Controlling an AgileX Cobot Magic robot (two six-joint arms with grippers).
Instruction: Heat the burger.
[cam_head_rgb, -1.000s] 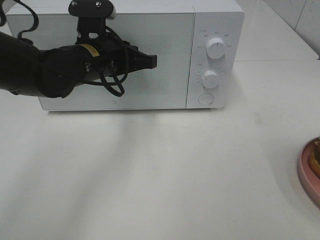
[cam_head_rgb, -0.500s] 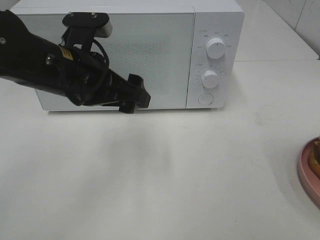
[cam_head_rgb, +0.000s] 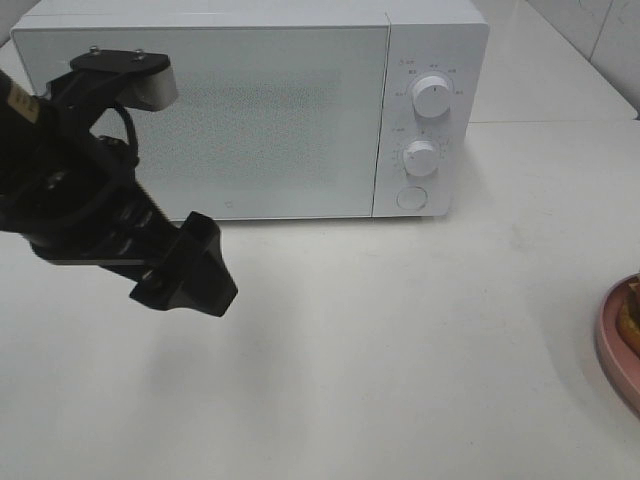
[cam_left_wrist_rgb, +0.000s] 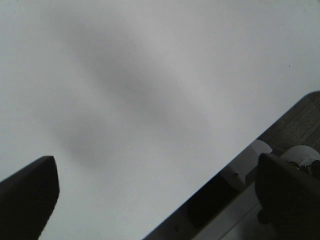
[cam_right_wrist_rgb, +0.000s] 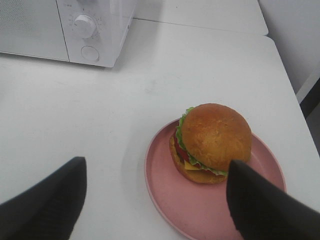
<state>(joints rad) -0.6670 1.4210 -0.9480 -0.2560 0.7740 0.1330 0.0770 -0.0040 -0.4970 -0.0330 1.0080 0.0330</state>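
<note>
White table (cam_head_rgb: 400, 350) carries a white microwave (cam_head_rgb: 250, 110) at the far side, with its door closed. On the right, near the table edge, the burger (cam_right_wrist_rgb: 212, 142) sits on a pink plate (cam_right_wrist_rgb: 165, 192). Above the plate hovers the right tool (cam_right_wrist_rgb: 155, 200), with its fingers spread and nothing between them. At the left, in front of the microwave, the left tool (cam_left_wrist_rgb: 155, 195) is wide open over bare table and holds nothing.

light: bright, even | shadows: soft, grey on white matte tabletop (cam_head_rgb: 400, 340) | blur: near black gripper fingers (cam_left_wrist_rgb: 27, 192) soft-edged
</note>
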